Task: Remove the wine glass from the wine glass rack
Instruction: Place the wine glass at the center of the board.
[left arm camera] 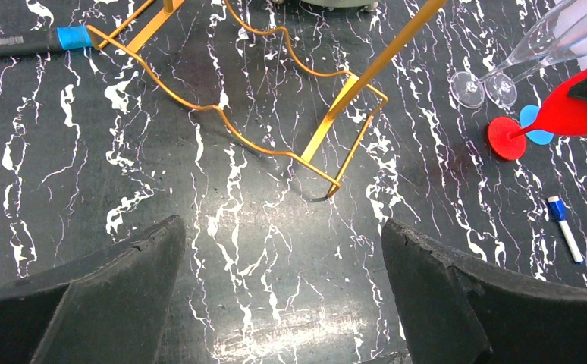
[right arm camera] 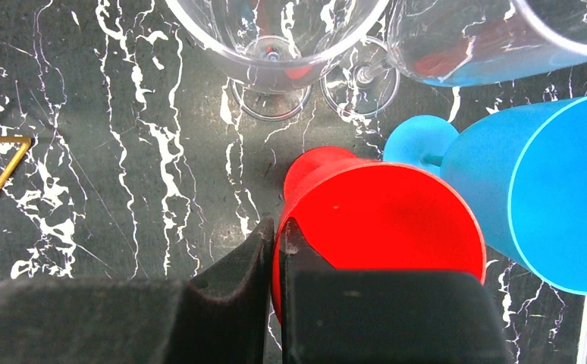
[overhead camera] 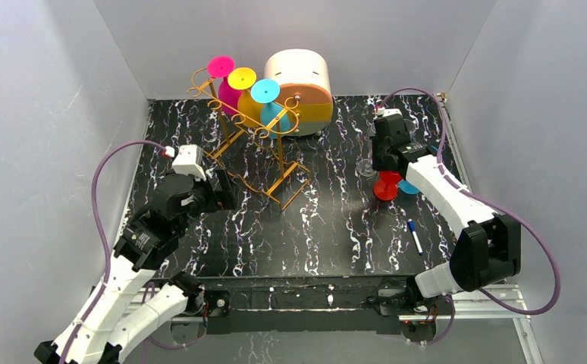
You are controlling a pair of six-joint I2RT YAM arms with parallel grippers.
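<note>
The orange-gold wine glass rack (overhead camera: 252,144) stands at the back left, with pink (overhead camera: 221,67), yellow (overhead camera: 241,78) and cyan (overhead camera: 265,91) wine glasses hanging from its rails. A red wine glass (right arm camera: 381,220) rests its foot on the table at the right. My right gripper (right arm camera: 277,231) is shut on its rim, one finger inside the bowl and one outside. In the top view that gripper (overhead camera: 387,163) sits just above the red glass (overhead camera: 386,186). My left gripper (left arm camera: 283,250) is open over bare table in front of the rack's base (left arm camera: 222,121).
A blue glass (right arm camera: 533,182) and two clear glasses (right arm camera: 275,30) crowd round the red one. A white-and-orange round drawer box (overhead camera: 299,80) stands behind the rack. One marker (overhead camera: 415,236) lies near the right front, another (left arm camera: 36,42) left of the rack.
</note>
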